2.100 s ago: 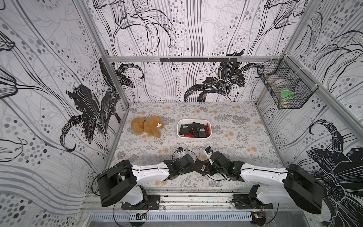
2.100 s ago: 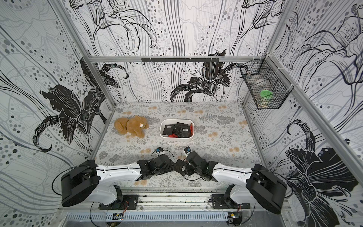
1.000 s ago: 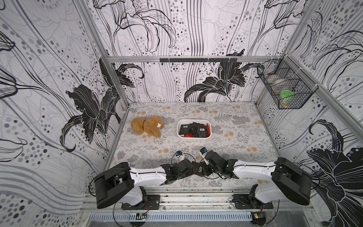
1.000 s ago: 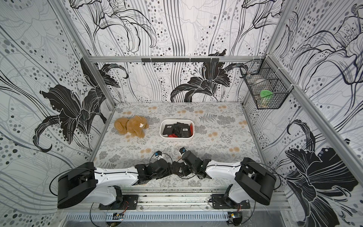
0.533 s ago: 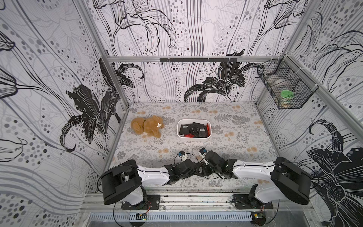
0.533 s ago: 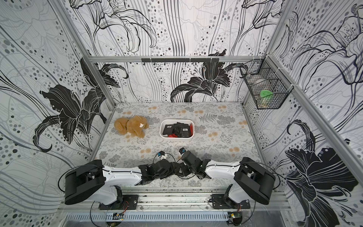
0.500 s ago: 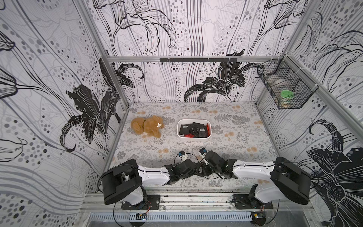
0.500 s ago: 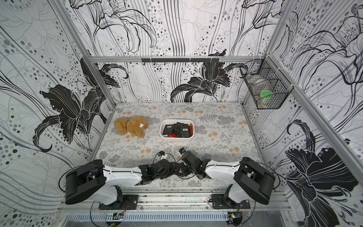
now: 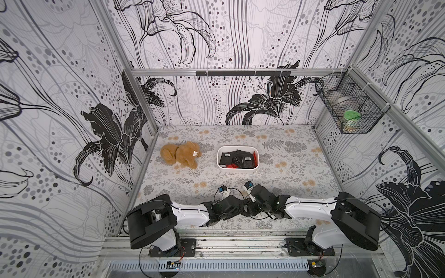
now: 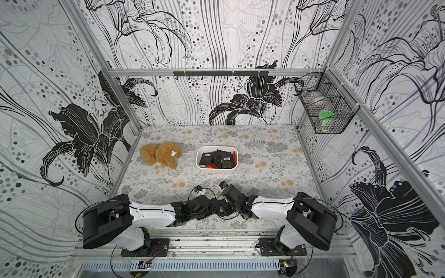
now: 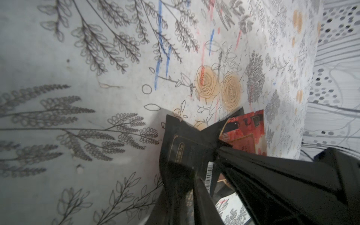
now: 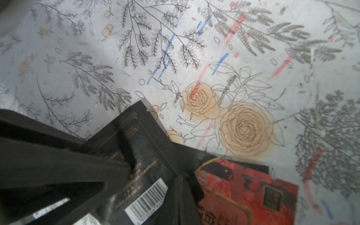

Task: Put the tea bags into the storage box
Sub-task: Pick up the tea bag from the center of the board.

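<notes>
The left gripper (image 11: 206, 161) nips a black tea bag (image 11: 181, 144) at the front of the table (image 9: 289, 154), with the right gripper (image 12: 120, 173) gripping it too. Best lift it clear of the red tea bag (image 12: 243, 191), then carry it to the storage box (image 9: 237, 169).

1. Black tea bag (image 12: 140, 155), near edge of counter (image 9: 301, 173): white barcode label (image 12: 146, 198), digits under bars too blurred to read. Small gold-framed print on same bag, illegible.
2. Red tea bag (image 12: 243, 194) just beside it: gold Chinese chars, partly cut off, not legible.
3. Black tea bags (image 9: 240, 160) in storage box (image 9: 237, 169): white barcode stickers, too small to read.
4. Plush toy (image 9: 180, 156), left of box: white tag (image 9: 195, 153), print unreadable.
</notes>
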### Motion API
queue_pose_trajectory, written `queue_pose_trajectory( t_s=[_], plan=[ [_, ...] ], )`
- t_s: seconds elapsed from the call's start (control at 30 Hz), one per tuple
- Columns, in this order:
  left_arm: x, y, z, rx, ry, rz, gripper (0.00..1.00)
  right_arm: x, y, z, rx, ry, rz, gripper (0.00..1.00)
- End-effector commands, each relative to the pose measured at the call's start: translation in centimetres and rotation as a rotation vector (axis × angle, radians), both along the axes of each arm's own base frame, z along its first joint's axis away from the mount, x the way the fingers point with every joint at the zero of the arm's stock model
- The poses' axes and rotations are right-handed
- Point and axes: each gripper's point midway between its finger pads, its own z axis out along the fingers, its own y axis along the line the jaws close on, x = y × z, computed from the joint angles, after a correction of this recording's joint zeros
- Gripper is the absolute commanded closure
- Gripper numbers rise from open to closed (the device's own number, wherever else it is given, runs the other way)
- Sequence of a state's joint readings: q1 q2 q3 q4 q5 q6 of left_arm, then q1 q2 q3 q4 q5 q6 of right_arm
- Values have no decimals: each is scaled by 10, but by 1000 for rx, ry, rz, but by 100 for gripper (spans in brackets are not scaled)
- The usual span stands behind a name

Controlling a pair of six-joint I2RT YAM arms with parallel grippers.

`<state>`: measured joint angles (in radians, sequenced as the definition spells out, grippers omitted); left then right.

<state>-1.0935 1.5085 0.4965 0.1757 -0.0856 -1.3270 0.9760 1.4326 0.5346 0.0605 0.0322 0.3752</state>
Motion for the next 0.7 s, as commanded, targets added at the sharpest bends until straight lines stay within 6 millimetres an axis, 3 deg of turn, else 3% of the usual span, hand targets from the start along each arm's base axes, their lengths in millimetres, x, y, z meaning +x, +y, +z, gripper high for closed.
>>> queue_pose_trajectory(
  t_s=[0.0, 0.13, 0.23, 0.47, 0.57, 0.67],
  plan=[
    [-12, 11, -12, 60, 37, -25, 88, -8, 1, 3, 7, 4, 42, 100],
    [-10, 14, -2, 65, 14, -28, 100, -8, 1, 15, 50, -28, 43, 100],
    [-9, 25, 6, 91, -7, -7, 100, -3, -5, 27, 71, -75, 9, 100],
    [-1, 60, 40, 217, -105, 24, 100, 20, -50, 47, 20, -216, -220, 99],
    [11, 81, 69, 363, -186, 44, 100, 25, -68, 55, 8, -258, -310, 96],
    [31, 103, 110, 564, -292, 79, 100, 28, -83, 65, 22, -308, -376, 94]
  ],
)
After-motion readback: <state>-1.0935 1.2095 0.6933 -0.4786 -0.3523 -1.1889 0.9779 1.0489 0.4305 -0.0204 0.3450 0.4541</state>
